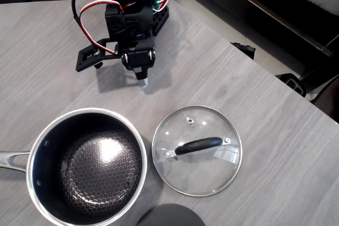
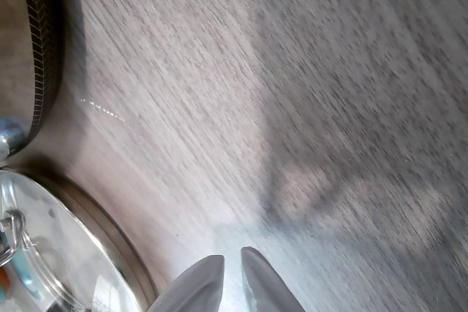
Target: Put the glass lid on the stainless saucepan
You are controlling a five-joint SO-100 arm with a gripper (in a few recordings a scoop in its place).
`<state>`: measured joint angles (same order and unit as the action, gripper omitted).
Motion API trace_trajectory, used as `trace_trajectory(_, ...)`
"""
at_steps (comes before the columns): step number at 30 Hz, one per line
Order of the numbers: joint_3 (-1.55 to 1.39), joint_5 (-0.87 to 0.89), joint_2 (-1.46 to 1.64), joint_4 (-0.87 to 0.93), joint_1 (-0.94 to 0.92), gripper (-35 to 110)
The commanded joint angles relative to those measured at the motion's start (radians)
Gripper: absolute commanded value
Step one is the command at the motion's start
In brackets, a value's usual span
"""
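I can read no text, label, brand, number or sign anywhere around my gripper (image 1: 143,82), on the things or the surface (image 1: 254,93).

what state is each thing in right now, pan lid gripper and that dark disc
stainless saucepan: upright on the table, uncovered, nothing inside
glass lid: flat on the table beside the saucepan, handle up, not gripped
gripper: jaws nearly shut, holding nothing, apart from lid and saucepan
dark grey disc: at the bottom edge, cut off by the frame
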<state>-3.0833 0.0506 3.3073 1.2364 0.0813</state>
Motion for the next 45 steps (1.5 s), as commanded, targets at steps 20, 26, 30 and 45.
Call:
trace_trajectory(20, 1.414, 0.112, -1.198, 0.164, 0.261, 1)
trace_trajectory(26, 1.842, 0.152, -1.724, 0.311, 0.285, 2)
trace_trajectory(30, 1.853, 0.158, -1.792, 0.285, 0.321, 14)
trace_trajectory(45, 1.876, 0.161, -1.933, 0.212, 0.341, 20)
